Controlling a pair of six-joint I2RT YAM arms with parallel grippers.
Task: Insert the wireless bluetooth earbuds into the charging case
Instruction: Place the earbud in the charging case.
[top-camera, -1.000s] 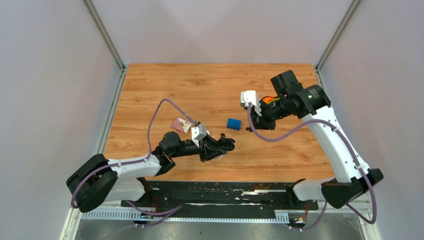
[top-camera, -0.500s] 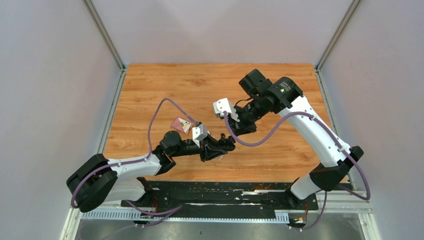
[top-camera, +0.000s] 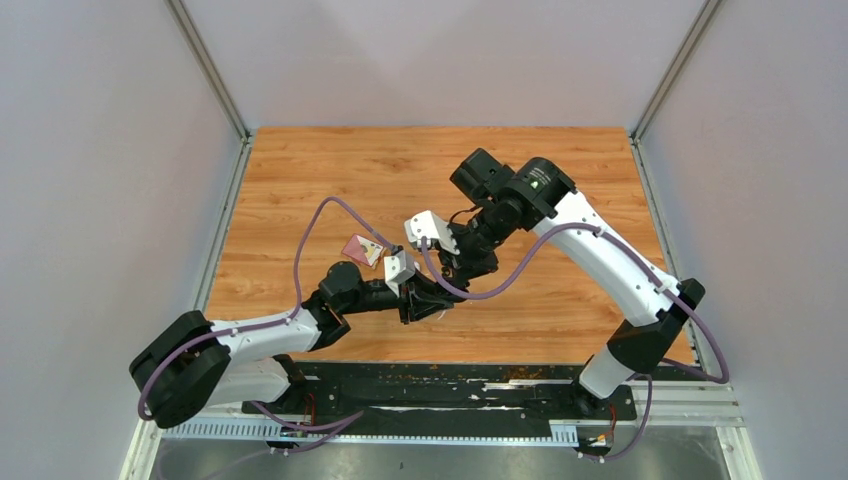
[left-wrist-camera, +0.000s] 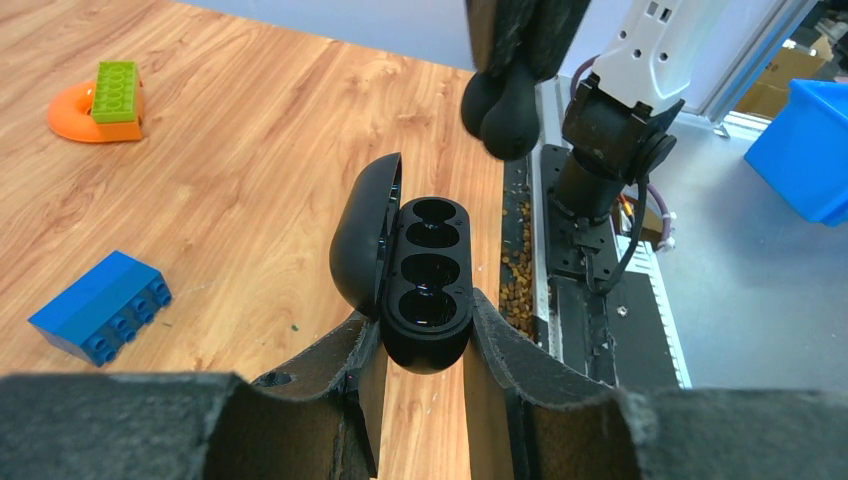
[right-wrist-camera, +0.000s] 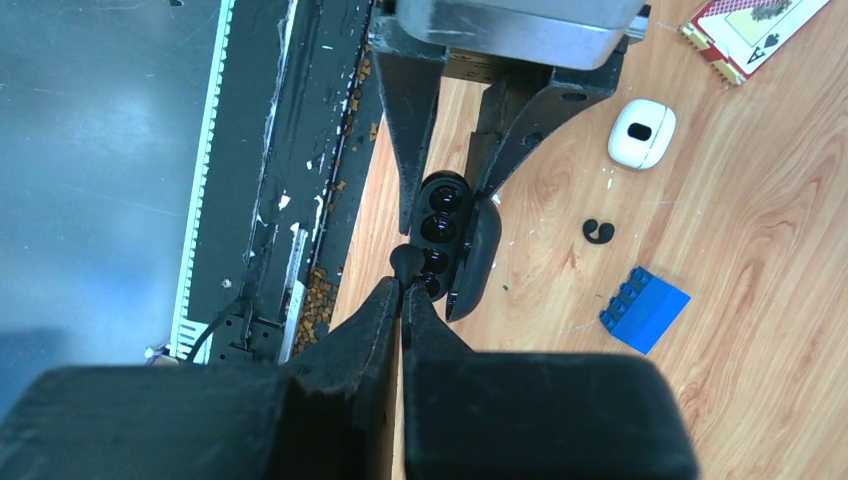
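Earbud (right-wrist-camera: 407, 260), black, is pinched in the right gripper (right-wrist-camera: 403, 300) just above the open charging case (left-wrist-camera: 430, 262), which the left gripper (left-wrist-camera: 428, 325) clamps.

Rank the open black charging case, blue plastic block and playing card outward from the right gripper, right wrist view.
1. Open black charging case, just past the right gripper.
2. Blue plastic block, lower right.
3. Playing card, top right.

Wooden bench (top-camera: 300, 180) from above, pink card (top-camera: 360, 248) lying flat on it, left end effector (top-camera: 437, 297) just right of the card, right end effector (top-camera: 460, 268) crowding close there too, purple cable (top-camera: 320, 215) arching left of the card.
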